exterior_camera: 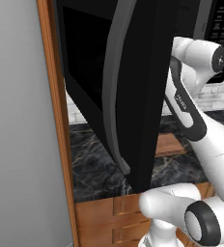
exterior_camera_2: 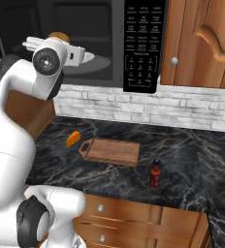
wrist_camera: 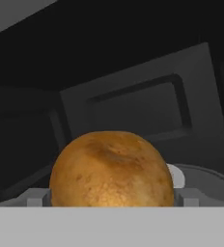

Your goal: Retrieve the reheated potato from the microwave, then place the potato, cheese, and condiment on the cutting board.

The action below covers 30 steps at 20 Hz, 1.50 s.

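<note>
Here, open microwave door (exterior_camera: 138,91) blocking arm, potato (wrist_camera: 112,169) inside

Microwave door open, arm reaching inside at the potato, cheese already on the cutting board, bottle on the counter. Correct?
Not quite. In the right base view the cheese lies on the counter, left of the cutting board, not on it. The rest holds: microwave open, potato inside, bottle on the counter.

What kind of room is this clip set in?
A simulated home kitchen, it seems: a large black microwave with its door open sits above a dark marble counter, with a white brick backsplash and brown wooden cabinets.
</note>
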Available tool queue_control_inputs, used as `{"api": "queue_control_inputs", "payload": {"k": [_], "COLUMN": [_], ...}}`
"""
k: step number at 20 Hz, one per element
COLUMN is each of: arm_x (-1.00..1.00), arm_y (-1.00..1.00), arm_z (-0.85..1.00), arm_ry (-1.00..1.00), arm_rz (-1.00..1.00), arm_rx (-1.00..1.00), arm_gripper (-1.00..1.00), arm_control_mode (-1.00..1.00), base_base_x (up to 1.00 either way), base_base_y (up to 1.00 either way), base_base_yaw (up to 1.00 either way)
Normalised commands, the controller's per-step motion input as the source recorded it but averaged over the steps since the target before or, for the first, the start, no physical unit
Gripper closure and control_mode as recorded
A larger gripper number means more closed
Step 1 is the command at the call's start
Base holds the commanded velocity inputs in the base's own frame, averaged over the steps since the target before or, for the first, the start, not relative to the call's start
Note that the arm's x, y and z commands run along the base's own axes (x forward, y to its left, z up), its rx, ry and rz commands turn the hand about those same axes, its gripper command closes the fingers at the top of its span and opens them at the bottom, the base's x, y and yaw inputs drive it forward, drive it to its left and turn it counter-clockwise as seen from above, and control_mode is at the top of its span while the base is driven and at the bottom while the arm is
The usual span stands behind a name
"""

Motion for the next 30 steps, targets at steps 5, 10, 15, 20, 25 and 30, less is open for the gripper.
{"api": "queue_control_inputs", "payload": {"k": [5, 10, 15, 20, 25, 30], "arm_x": [-1.00, -1.00, -0.99, -0.71, -0.27, 0.00], "arm_y": [-0.46, -0.37, -0.19, -0.14, -0.08, -0.01], "arm_z": [0.23, -0.04, -0.29, -0.34, -0.38, -0.47], "arm_ry": [0.00, 0.01, 0.06, 0.13, 0.19, 0.19], "arm_rz": [0.00, 0.00, 0.00, 0.00, 0.00, 0.00], "arm_rx": [0.01, 0.00, 0.00, 0.00, 0.00, 0.00], "arm_gripper": [1.00, 1.00, 1.00, 1.00, 1.00, 1.00], "arm_control_mode": [-1.00, -1.00, -1.00, -1.00, -1.00, -1.00], "base_base_x": [0.00, 0.00, 0.00, 0.00, 0.00, 0.00], "base_base_y": [0.00, 0.00, 0.00, 0.00, 0.00, 0.00], "base_base_yaw": [0.00, 0.00, 0.00, 0.00, 0.00, 0.00]}}
